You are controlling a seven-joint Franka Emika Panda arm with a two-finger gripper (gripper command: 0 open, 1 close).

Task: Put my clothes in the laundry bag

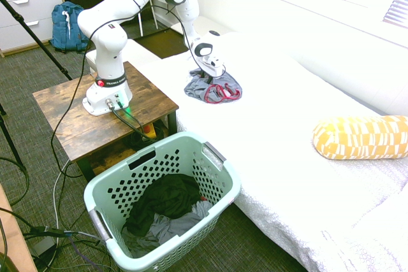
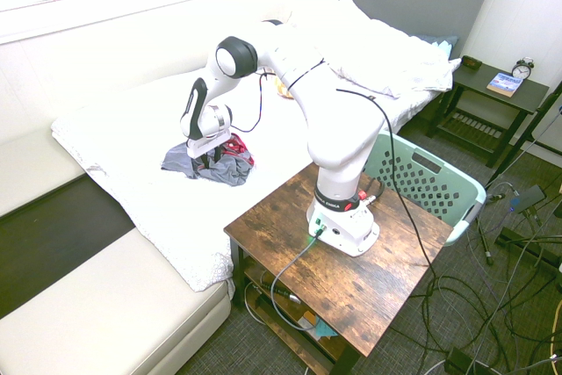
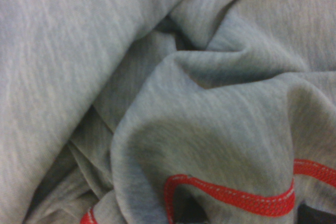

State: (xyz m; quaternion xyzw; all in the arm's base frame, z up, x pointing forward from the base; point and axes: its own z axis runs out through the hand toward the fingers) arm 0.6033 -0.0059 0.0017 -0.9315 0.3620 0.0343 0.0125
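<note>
Two exterior views put the grey jersey garment with red trim [image 1: 201,91] on the white-covered bed [image 1: 268,113], under the end effector [image 2: 211,161]. Can't tell whether it's clenched on the fabric or released; folds hide the contact.

Clock = picture clock, 12 at top, centred on the garment.

First exterior only: inside of the mint-green perforated plastic basket [image 1: 223,200], between 6 and 7 o'clock. Holds a crumpled black garment [image 1: 167,195] and a plain grey cloth [image 1: 175,226]. Yellow-and-white patterned bolster [image 1: 363,138] shows nearly whole between 3 and 4; second exterior gets a sliver behind the arm.

Second exterior only: dark nightstand [image 2: 496,94] at 2, with round black alarm clock [image 2: 522,68] and blue-covered book [image 2: 505,84]. Basket is partly hidden there by arm and counter.

Edges/room: brown wood-grain counter [image 1: 57,103] between 8 and 9 in first exterior, beside the bed edge. Basket rim stands near both. Bare cover runs from garment to bolster.

Wrist: heathered grey knit, soft deep folds, flat red trim with stitching. Basket wall: rigid, diamond-like holes, grey handles. Bolster: rounded cylinder.
</note>
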